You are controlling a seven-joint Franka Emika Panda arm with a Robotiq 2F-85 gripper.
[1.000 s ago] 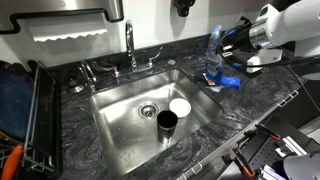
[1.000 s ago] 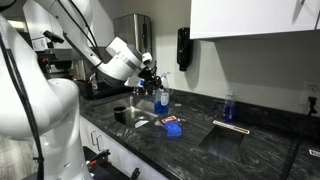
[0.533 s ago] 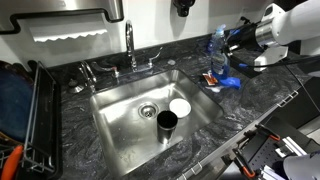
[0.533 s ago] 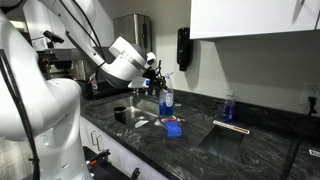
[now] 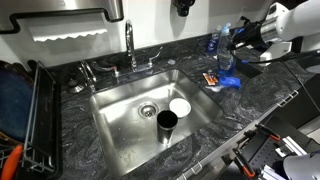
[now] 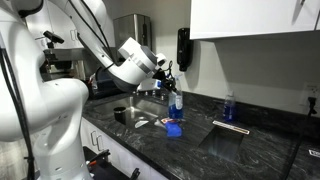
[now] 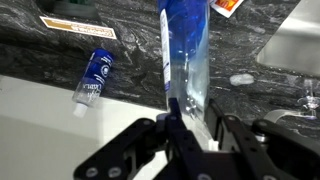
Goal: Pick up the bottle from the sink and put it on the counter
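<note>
Clear bottle clamped betw. gripper jaws, held above counter at 2 o'clock of sink; black cup inside.

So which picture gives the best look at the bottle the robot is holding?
The wrist view: the bottle fills the middle of the frame, its blue liquid plain, clamped in the gripper. Both exterior views show the bottle only small, held at the arm's end over the counter.
</note>
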